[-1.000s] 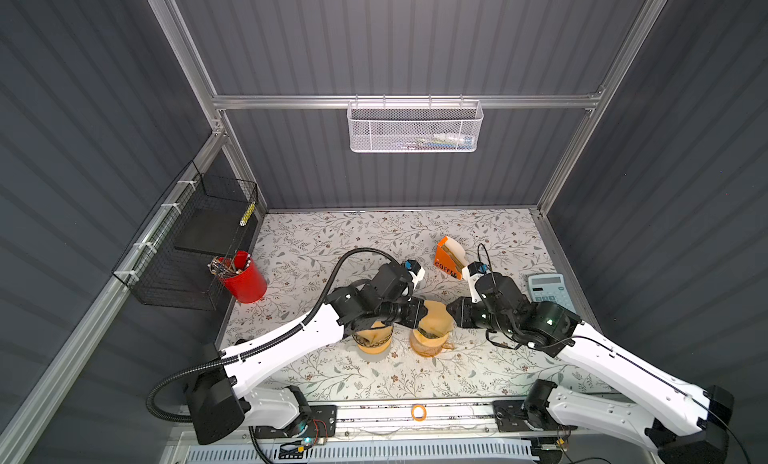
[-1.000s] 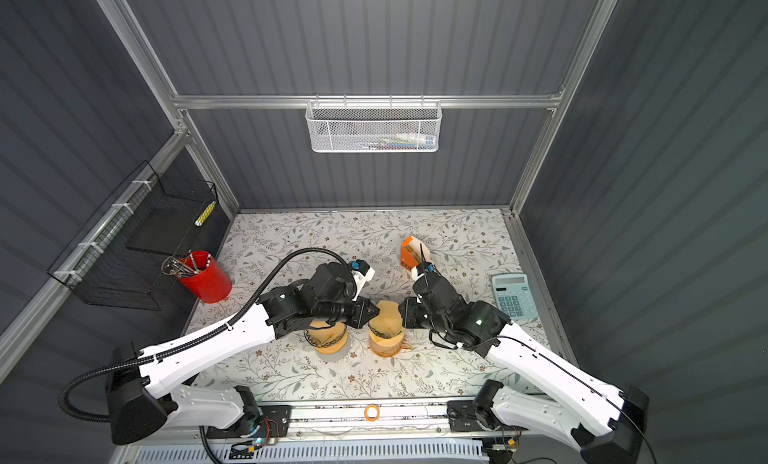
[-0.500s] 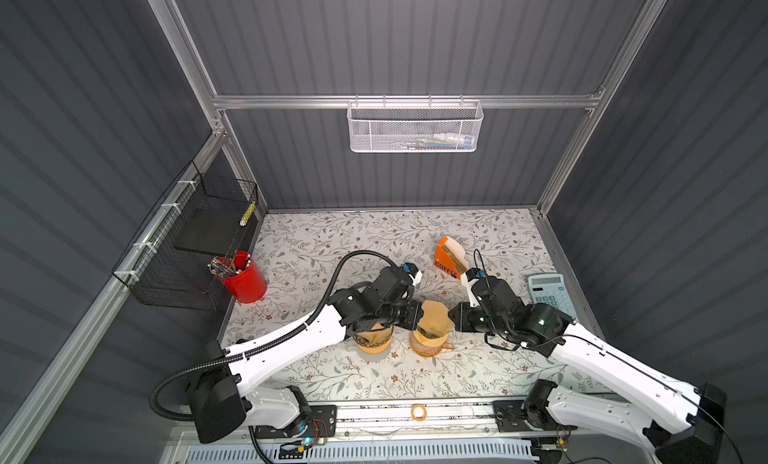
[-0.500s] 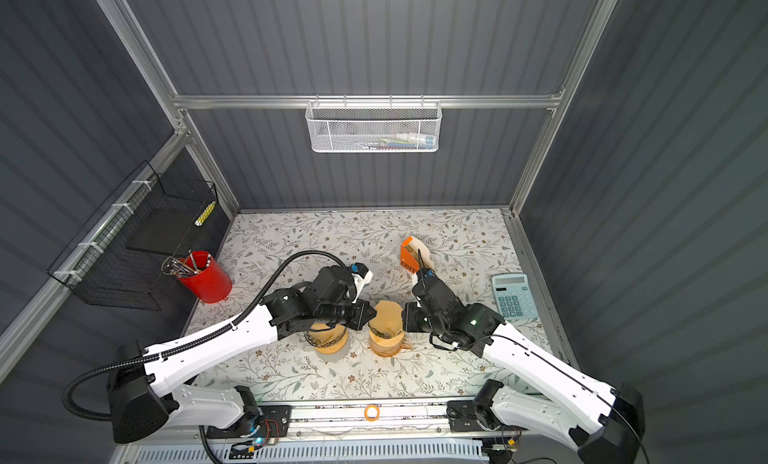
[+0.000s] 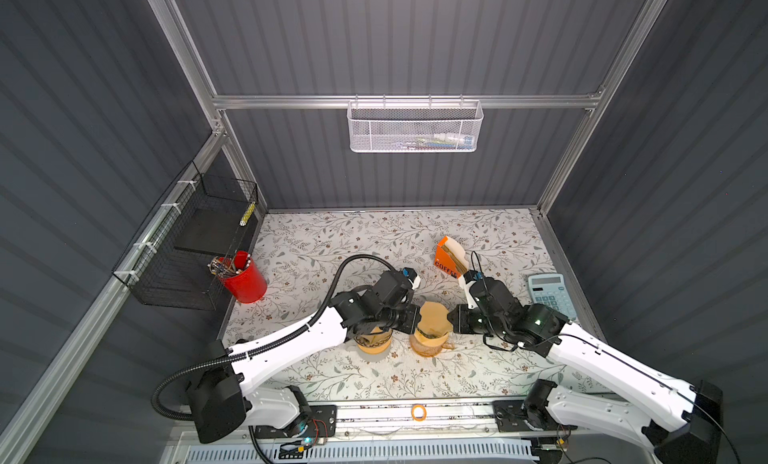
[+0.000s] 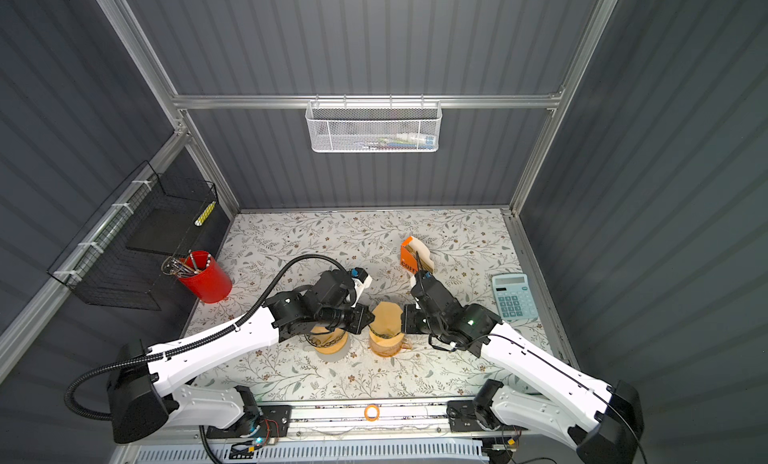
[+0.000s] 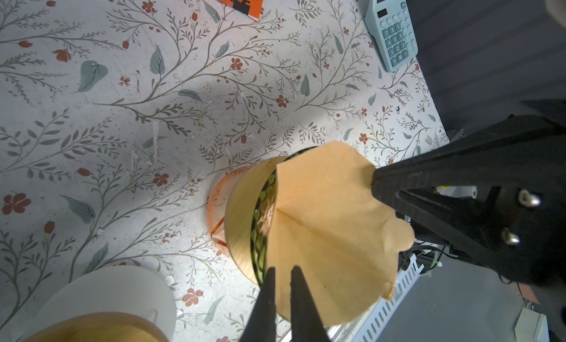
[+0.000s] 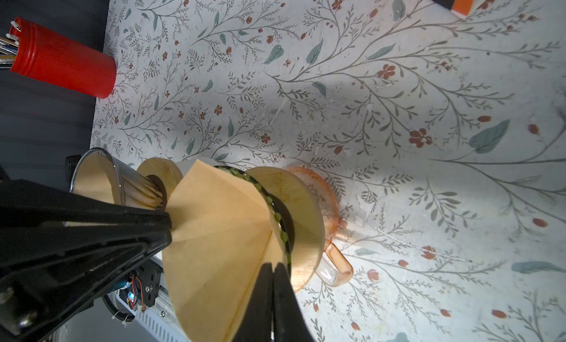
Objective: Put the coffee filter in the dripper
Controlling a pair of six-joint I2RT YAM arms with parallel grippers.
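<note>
The coffee filter (image 5: 432,314) (image 6: 386,314) is a tan paper cone. Its narrow end sits in the dripper (image 8: 301,209) (image 7: 242,215), a green-patterned glass cone in a wooden collar on an orange glass mug (image 8: 333,264). Much of the paper stands out above the rim. My left gripper (image 7: 283,273) (image 5: 415,318) is shut on the filter's (image 7: 330,221) left edge. On the opposite edge of the filter (image 8: 220,227), my right gripper (image 8: 272,265) (image 5: 451,320) is shut too. The two grippers face each other across the cone.
A second dripper (image 5: 374,343) (image 8: 92,178) holding a filter stands just left, under the left arm. An orange filter box (image 5: 451,258) stands behind, a blue calculator (image 5: 550,293) at the right edge, a red pen cup (image 5: 243,277) and a black wire basket (image 5: 195,242) at left.
My right gripper has closed its jaws onto the filter's right edge. The left gripper has kept its hold and barely moved.
</note>
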